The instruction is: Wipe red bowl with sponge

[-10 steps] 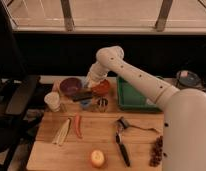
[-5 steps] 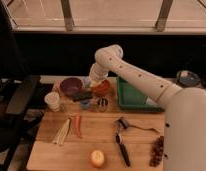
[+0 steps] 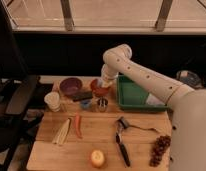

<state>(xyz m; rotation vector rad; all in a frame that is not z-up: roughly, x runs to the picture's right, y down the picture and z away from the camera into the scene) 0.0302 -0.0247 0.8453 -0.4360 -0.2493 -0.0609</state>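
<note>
The gripper (image 3: 100, 83) was seen right at the red bowl (image 3: 99, 92), which was set between the purple bowl (image 3: 71, 86) and the green tray (image 3: 133, 94); its grip could not be told.

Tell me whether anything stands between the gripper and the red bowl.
Nothing visible does. The gripper sits directly above the red bowl, close to its rim. The purple bowl lies off to one side, the green tray to the other, and the small blue cup stands nearer the camera, none in the gap.
</note>
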